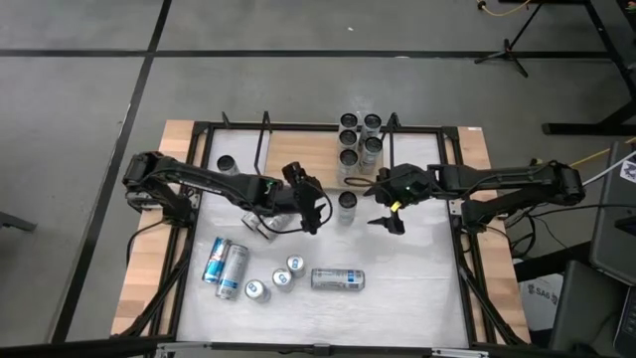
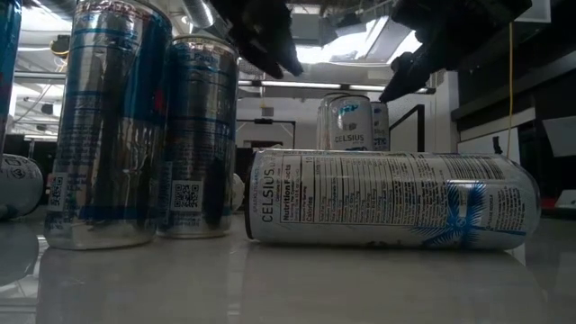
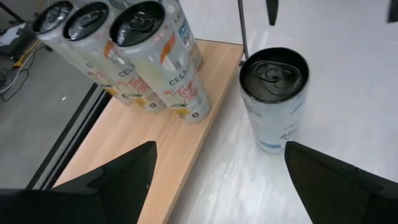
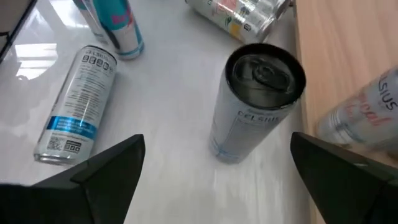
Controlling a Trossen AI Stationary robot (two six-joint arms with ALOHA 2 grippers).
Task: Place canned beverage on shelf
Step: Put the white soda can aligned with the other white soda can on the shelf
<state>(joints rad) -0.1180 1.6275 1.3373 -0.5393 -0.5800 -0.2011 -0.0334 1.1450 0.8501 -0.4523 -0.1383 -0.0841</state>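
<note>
Both sets of jaws stand spread wide and hold nothing. The left gripper (image 1: 310, 211) and the right gripper (image 1: 386, 211) hover on either side of one upright can (image 1: 347, 206) — each wrist view shows that can between its own two dark fingers, dark top and pull tab facing up. The can stands on the white tabletop (image 1: 417, 278), just beside the edge of the shelf (image 3: 158, 130), the light-brown wooden board with its thin black rod frame. Several cans already stand upright in a cluster on the shelf (image 1: 358, 134).

The step in hand looks like the approach to a grasp: the can is lined up but not yet touched. Which arm will take it cannot be told, since both are aimed at it. The next move calls for one gripper to come down around the can's body, close on it squarely, lift it clear of the tabletop and set it on bare board beside the cluster, keeping clear of the rod.

Farther out, more cans wait near the front — one lying on its side (image 1: 338, 278), others upright or lying (image 1: 227, 264).
</note>
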